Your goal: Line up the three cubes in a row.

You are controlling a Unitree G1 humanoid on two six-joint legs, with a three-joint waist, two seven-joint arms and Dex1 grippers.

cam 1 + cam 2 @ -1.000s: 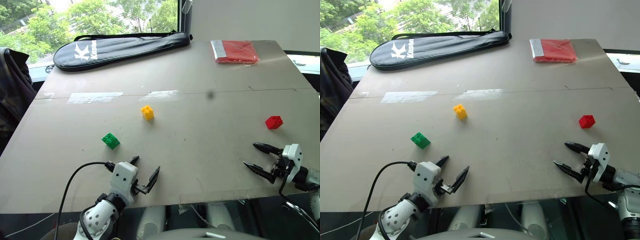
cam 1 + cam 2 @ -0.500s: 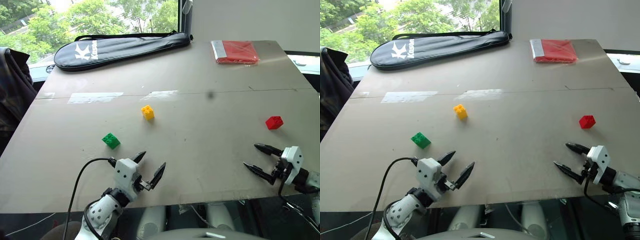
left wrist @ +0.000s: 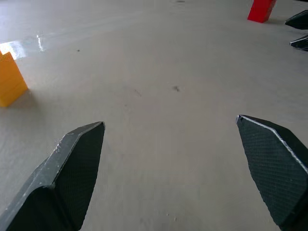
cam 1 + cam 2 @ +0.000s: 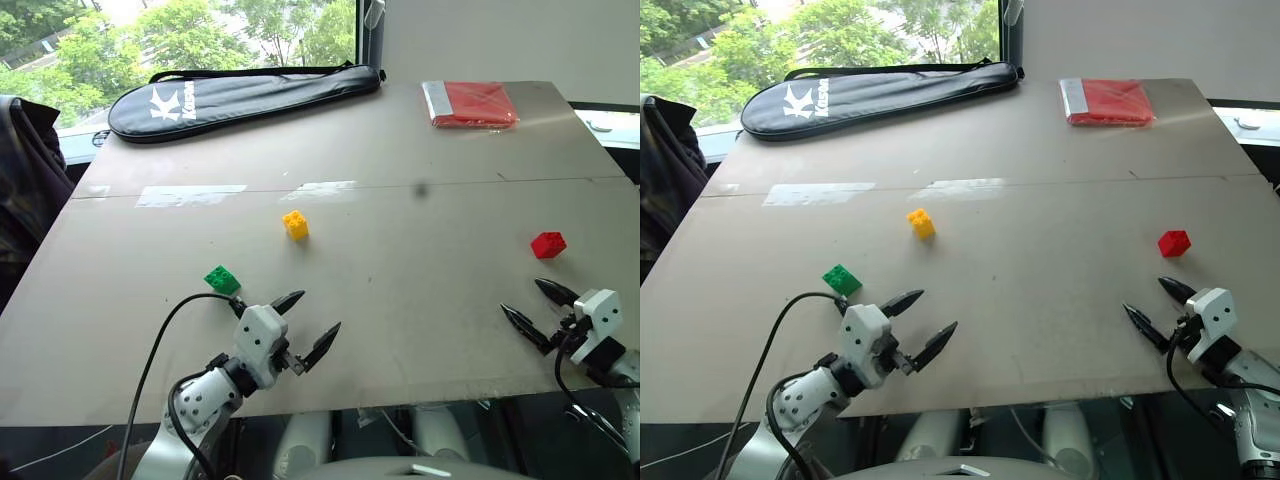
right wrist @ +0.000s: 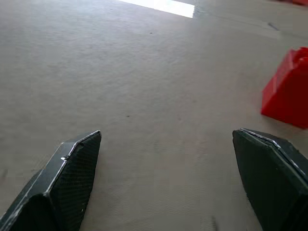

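Observation:
On the grey table (image 4: 400,160) lie three studded cubes, well apart. The yellow cube (image 4: 295,224) sits near the middle, the green cube (image 4: 222,280) at the near left, the red cube (image 4: 548,244) at the right. My left gripper (image 4: 309,322) hovers open near the front edge, just right of and nearer than the green cube, pointing toward the right. In the left wrist view the yellow cube (image 3: 10,82) and the red cube (image 3: 261,10) show beyond its fingers. My right gripper (image 4: 537,307) stands open near the front right, just short of the red cube (image 5: 288,91).
A black racket bag (image 4: 240,95) lies along the far left edge. A flat red packet (image 4: 470,103) rests at the far right. A dark garment (image 4: 25,170) hangs beside the table's left side. The table's front edge (image 4: 380,405) runs just under both grippers.
My left gripper has risen and moved forward and to the right, turning toward the right. My right gripper has shifted right and swung round to point toward the red cube. The cubes have not moved.

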